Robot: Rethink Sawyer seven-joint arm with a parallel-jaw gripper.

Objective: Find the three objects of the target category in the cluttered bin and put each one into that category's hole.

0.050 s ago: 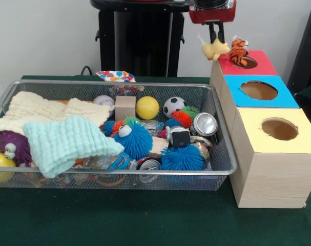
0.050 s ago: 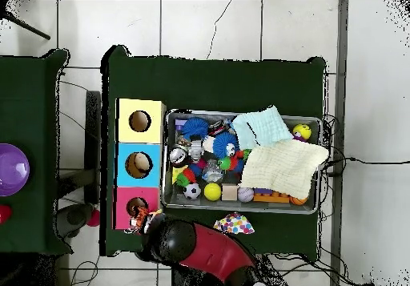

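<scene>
Front view is showing a small tiger plush (image 1: pixel 239 51) resting on the red box (image 1: pixel 257 64), its striped body roughly upright and its lower end dipping at the near rim of that box's round hole (image 1: pixel 247 62). Just beside it a yellow star-shaped plush (image 1: pixel 215 49) is hanging, tilted, out over the box's edge. The yellow plush is hanging right under the gripper (image 1: pixel 215 32), whose black fingers (image 1: pixel 212 34) are standing close together, pinching it. Next along the row, the blue box (image 1: pixel 263 91) and the yellow box (image 1: pixel 278 128) are sitting touching one another, each with its own round hole on top. Beside them the wire bin (image 1: pixel 216 171) is brimming with clutter: fuzzy blue balls, a soccer ball, a yellow ball, cans, a wooden block, and two knitted cloths, one cream and one mint, spreading over its other end.
</scene>
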